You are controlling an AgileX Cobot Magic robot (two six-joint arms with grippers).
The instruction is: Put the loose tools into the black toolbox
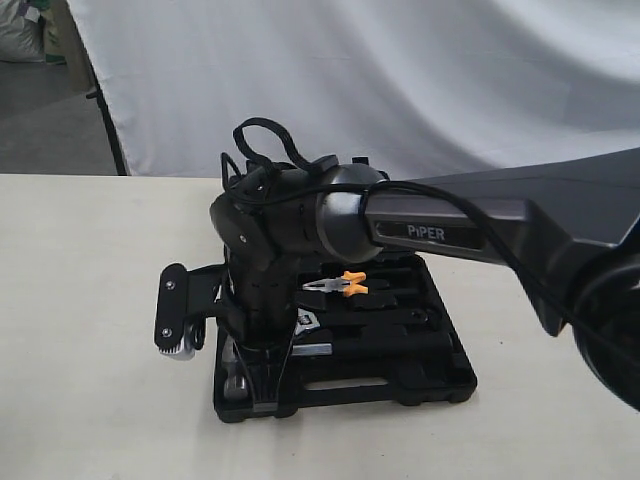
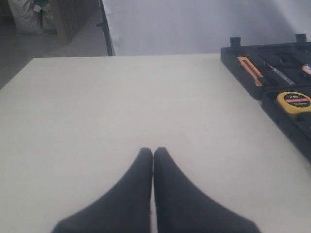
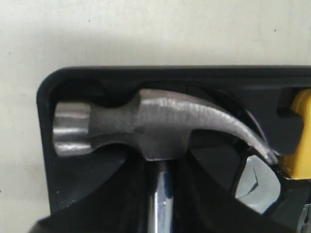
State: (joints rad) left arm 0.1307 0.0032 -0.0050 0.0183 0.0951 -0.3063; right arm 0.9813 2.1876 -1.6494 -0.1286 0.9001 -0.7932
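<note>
- Grasping the hammer (image 3: 160,126) by its slick steel shaft, my right gripper (image 3: 163,199) is clamping just behind the head.
- I am judging it stiff and head-heavy.
- My left gripper (image 2: 153,156) is resting clenched, empty.

Pale table (image 1: 80,300), white cloth backdrop (image 1: 420,80)

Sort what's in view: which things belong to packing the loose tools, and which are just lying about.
Job in hand: claw hammer, head at a corner recess; black toolbox.
Lying about: orange-handled pliers and yellow tape measure, both sitting in the toolbox.
</note>
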